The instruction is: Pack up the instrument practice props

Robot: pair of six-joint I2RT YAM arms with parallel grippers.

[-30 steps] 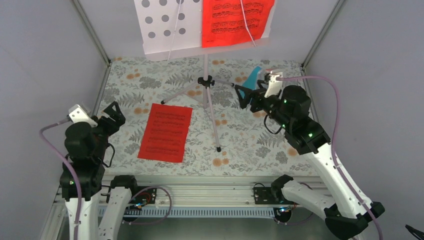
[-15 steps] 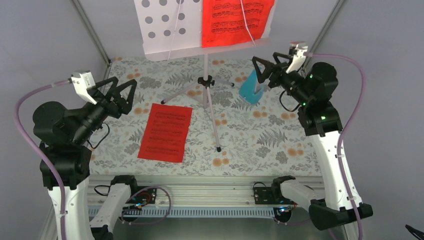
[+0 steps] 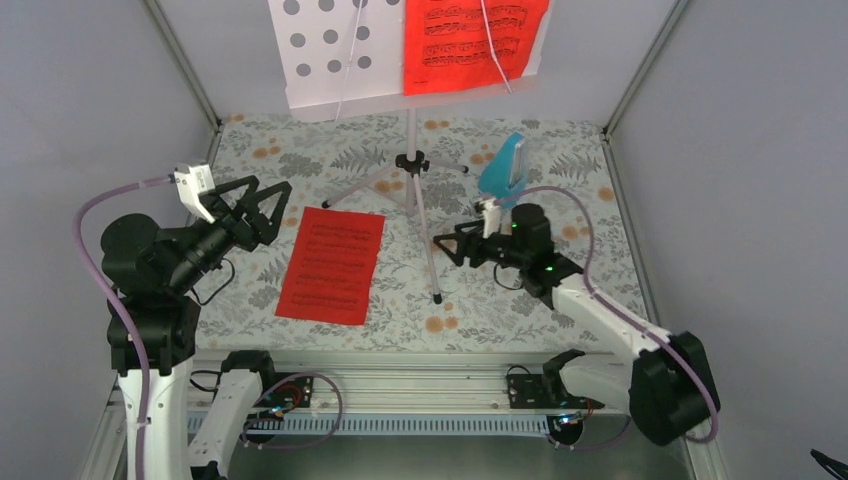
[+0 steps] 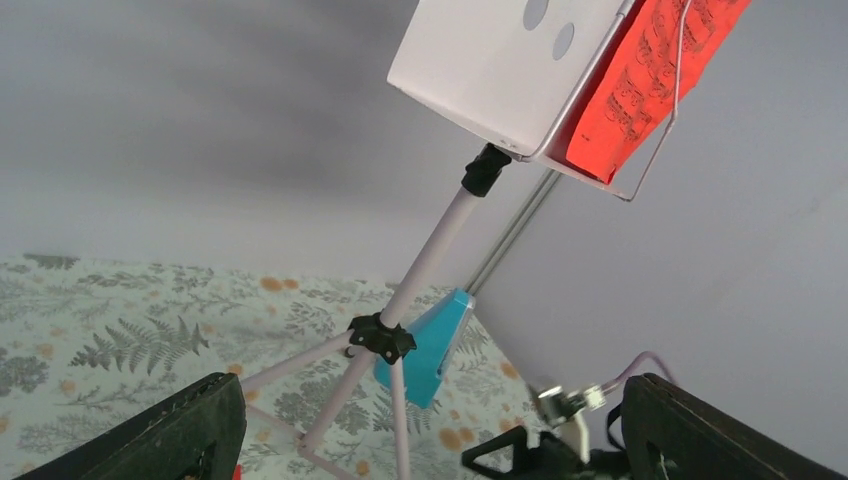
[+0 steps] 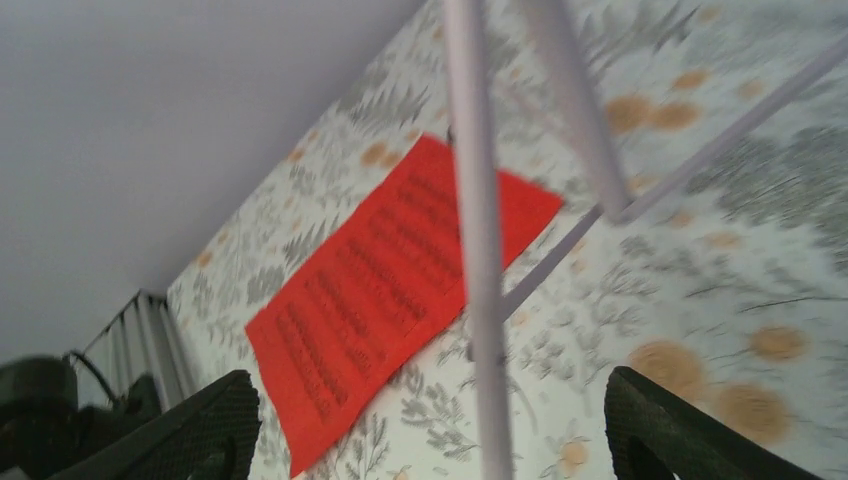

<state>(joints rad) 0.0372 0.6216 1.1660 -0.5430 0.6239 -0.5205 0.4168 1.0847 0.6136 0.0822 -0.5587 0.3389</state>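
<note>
Stand leg [image 5: 480,250] runs straight up through the gap of the right claw [image 3: 446,250]. That claw is spread wide and low over the worktop [image 3: 560,290], and as far as I can tell it isn't touching the leg or holding anything. I reckon that tube is thin, round and slick, so a pinch there could slide, and the whole stand [image 3: 411,130] looks light but top-heavy. I'd sooner grab the pole just above the hub [image 4: 381,338].

Past the leg from that claw, the flat sheet [image 3: 331,264] lies on the worktop. It's paper, so floppy and flush to the surface. You probably have to work a corner or edge up, because a straight pinch from above would likely just crumple it.

The left claw [image 3: 274,210] hangs raised just beyond that sheet's far corner, also wide open and empty, and points across at the stand.

Dead ahead of it, behind the hub, is the metronome [image 3: 503,168]. That puts it behind the right claw's wrist, on the far side. It looks like small, hard, light plastic, and the sloped faces look slippery, so I'd squeeze low near the base.

Farthest and highest above both claws is the desk [image 3: 330,50], with the other sheet [image 3: 470,40] tucked behind a wire [image 3: 495,50]. Best guess is to slide that one upward, not yank it.
</note>
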